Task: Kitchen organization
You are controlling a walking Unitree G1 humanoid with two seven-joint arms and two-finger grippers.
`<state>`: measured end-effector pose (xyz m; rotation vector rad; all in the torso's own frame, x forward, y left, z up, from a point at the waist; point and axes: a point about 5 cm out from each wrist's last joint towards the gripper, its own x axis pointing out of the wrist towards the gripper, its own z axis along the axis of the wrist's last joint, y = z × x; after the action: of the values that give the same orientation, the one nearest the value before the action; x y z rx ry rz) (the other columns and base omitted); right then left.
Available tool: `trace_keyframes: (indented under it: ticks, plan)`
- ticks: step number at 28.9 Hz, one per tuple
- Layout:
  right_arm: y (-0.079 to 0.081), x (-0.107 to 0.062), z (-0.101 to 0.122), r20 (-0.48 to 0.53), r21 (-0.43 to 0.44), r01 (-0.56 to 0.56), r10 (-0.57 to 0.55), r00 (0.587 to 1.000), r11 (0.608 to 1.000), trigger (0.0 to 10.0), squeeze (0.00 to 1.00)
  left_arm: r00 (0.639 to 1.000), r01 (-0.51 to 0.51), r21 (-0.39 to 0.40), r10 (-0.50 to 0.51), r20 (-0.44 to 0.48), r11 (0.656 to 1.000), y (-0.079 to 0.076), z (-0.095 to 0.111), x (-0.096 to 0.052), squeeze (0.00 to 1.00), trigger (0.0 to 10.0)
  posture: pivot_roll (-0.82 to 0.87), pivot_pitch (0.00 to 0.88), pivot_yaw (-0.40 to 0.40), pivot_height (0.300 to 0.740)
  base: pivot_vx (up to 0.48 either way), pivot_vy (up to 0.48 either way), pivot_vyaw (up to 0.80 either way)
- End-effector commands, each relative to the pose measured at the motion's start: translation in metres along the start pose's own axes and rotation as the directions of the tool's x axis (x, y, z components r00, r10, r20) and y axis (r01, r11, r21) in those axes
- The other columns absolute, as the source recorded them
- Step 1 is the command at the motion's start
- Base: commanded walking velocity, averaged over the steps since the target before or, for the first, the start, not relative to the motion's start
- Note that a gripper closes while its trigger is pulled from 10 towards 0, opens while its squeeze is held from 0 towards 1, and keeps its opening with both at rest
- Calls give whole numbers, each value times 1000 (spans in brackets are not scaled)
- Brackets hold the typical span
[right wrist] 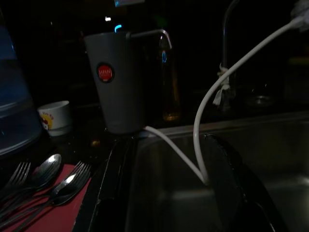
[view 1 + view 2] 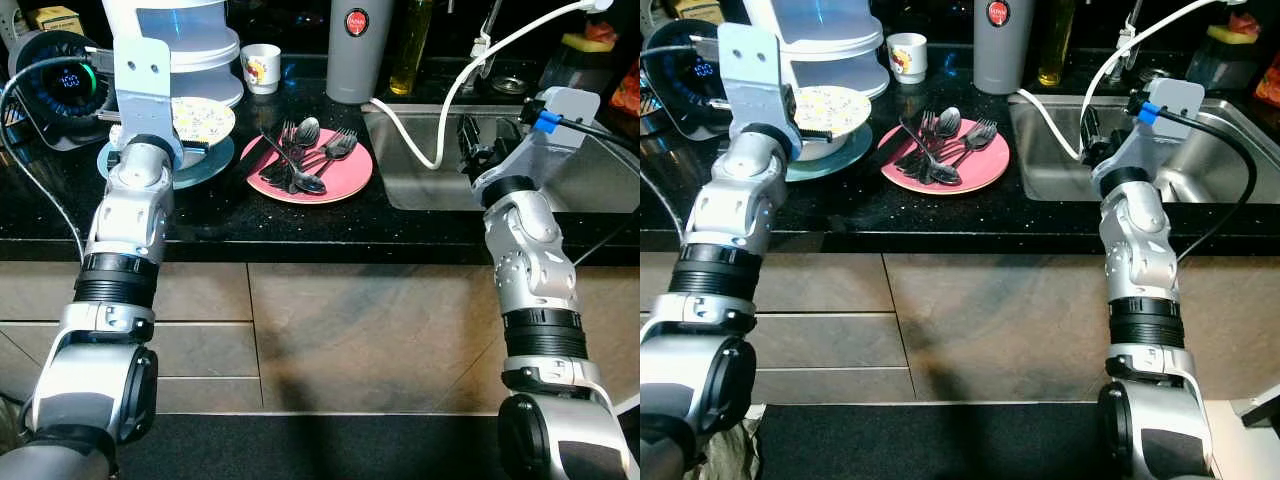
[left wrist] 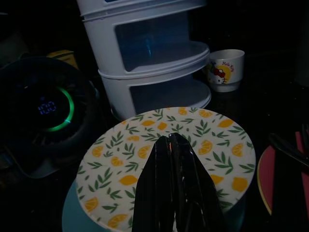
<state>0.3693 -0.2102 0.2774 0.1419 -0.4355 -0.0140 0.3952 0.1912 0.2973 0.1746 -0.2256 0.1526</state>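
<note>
Landmark: pink plate [image 2: 345,178] on the black counter [image 2: 210,215], bearing a heap of dark forks and spoons [image 2: 305,155], handles running toward the counter's near-left, heads toward the far-right.

Nearest, to the robot's right of the pink plate: right gripper [image 1: 169,193], over the steel sink [image 2: 610,180]. Fingers parted, nothing between them. A white hose [image 2: 440,130] drapes into the basin just ahead of it.

To the left of the pink plate: left gripper [image 3: 175,164], fingers pressed together, empty, poised over the lemon-print plate [image 3: 193,130], which sits on a teal plate [image 2: 215,160]. No contact with the print plate.

Beyond these: white tiered container [image 3: 149,53] directly behind the lemon-print plate; round black appliance with green ring display [image 2: 62,80] further left; small cartoon-print cup [image 2: 261,67], grey jug with red label [image 2: 357,45] and amber oil bottle [image 2: 410,45] behind the pink plate.

Judgement: the left gripper is nearer the plates; the cutlery lies to its right, about midway between the arms.

View differences: the left wrist view shows the lemon-and-leaf pattern and the closed fingertips. The right wrist view shows the cutlery heads gleaming and the finger gap. The eye views show only part of the sink.
</note>
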Motion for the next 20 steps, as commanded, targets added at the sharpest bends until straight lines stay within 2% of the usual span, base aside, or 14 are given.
trace_keyframes:
  ticks: [1,7,11,20]
  plan:
    - [0,-4,-1,7,9,-11,11,1000,1000,10000,0,1000,14,0,-14,9,1000,-4,1,1,0,10000,69,36,12,740,0,0,0]
    - [3,-5,0,12,9,-36,36,999,999,10000,0,1000,4,0,-4,6,1000,-3,-1,0,0,10000,69,40,10,740,0,0,0]
    - [9,-7,-3,7,17,-59,59,998,998,10000,0,1000,-4,-1,4,9,1000,-4,-2,1,0,10000,69,40,7,740,0,-365,0]
    - [9,-8,-4,1,22,-63,63,998,998,10000,0,1000,-15,-10,15,9,1000,-3,-2,1,0,10000,69,44,5,740,0,-458,0]
